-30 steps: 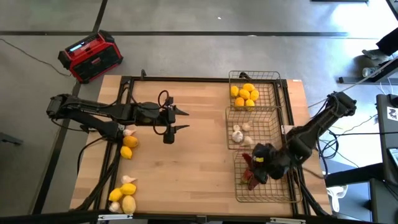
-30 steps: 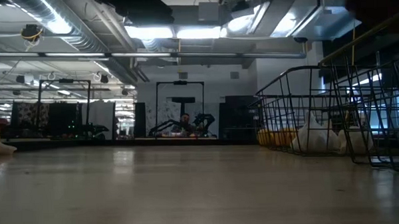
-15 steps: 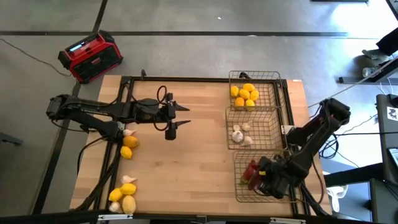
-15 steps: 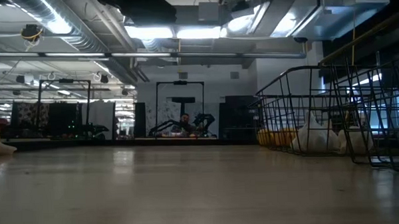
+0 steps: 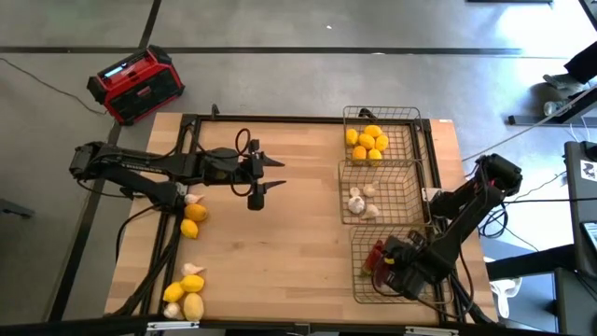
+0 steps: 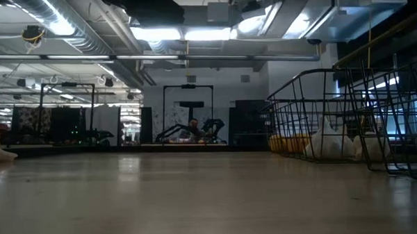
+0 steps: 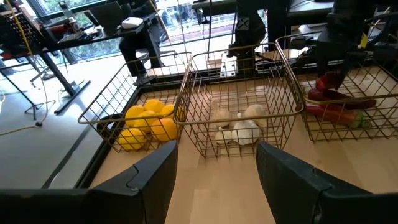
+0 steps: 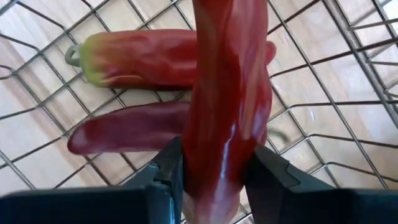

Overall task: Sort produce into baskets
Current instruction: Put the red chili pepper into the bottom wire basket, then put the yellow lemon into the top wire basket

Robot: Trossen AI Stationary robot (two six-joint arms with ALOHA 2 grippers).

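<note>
Grey concrete floor surrounds a light wooden desk (image 5: 280,243), on which three wire baskets are lined up along the right side. Lemons (image 5: 367,142) are held in the far basket (image 5: 410,117), garlic bulbs (image 5: 359,202) in the middle basket (image 5: 410,168), and red chili peppers (image 5: 374,259) in the near basket (image 5: 359,297). The right gripper (image 5: 392,271) is lowered into the near basket, and in the right wrist view its fingers (image 8: 273,171) are seen clamped on a red chili pepper (image 8: 227,93) held lengthwise between them, above two more chili peppers lying on the mesh. The left gripper (image 5: 264,179) is held over the bare middle-left of the desk, well apart from the baskets, its fingers (image 7: 292,174) apart with nothing between them. Unsorted produce is noted on the left side: a lemon and garlic bulb (image 5: 193,215) beside the left arm, and a cluster of lemons and garlic (image 5: 184,295) near the front left corner. A red-and-black radio (image 5: 135,84) is seen on the floor beyond the desk's far left corner.
</note>
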